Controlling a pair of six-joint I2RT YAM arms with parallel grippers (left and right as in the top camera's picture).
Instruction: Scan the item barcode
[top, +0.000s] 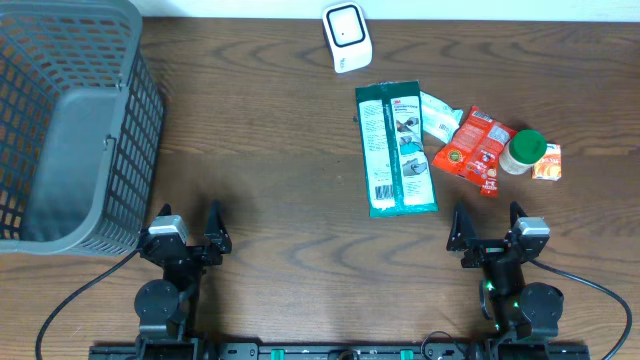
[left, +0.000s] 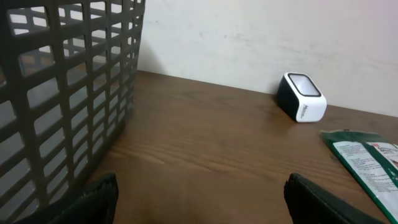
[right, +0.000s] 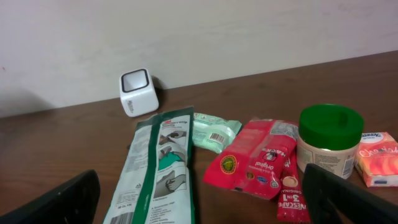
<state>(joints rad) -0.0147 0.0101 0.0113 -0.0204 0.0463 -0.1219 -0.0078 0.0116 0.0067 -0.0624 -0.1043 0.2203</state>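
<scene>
Seen from overhead, on the brown wooden surface (top: 250, 130), a grey plastic basket (top: 140, 150) is placed at the far left, and a small white scanner (top: 346, 35) is set at the far edge near the middle. The items are grouped nearer and to the right of the scanner. A long green package (top: 395, 148) is laid flat, a pale green pack (top: 437, 115) is lodged between it and a red sachet pack (top: 475, 150), a jar with a green lid (top: 522, 150) is stood against the red pack, and a small orange box (top: 547, 162) is set just beside the jar. The left tool (top: 190, 215) is positioned at the near edge beside the basket and the right tool (top: 487, 218) at the near edge close to the green package; both are spread wide and nothing is held. From the left wrist, its dark fingers (left: 99, 199) are seen far apart over bare wood, with the basket wall at the left, the scanner near the pale wall and a corner of the green package at the right. From the right wrist, the fingers (right: 62, 199) are likewise seen wide apart, all the items are shown ahead of them, and a barcode is visible on the pale green pack.
</scene>
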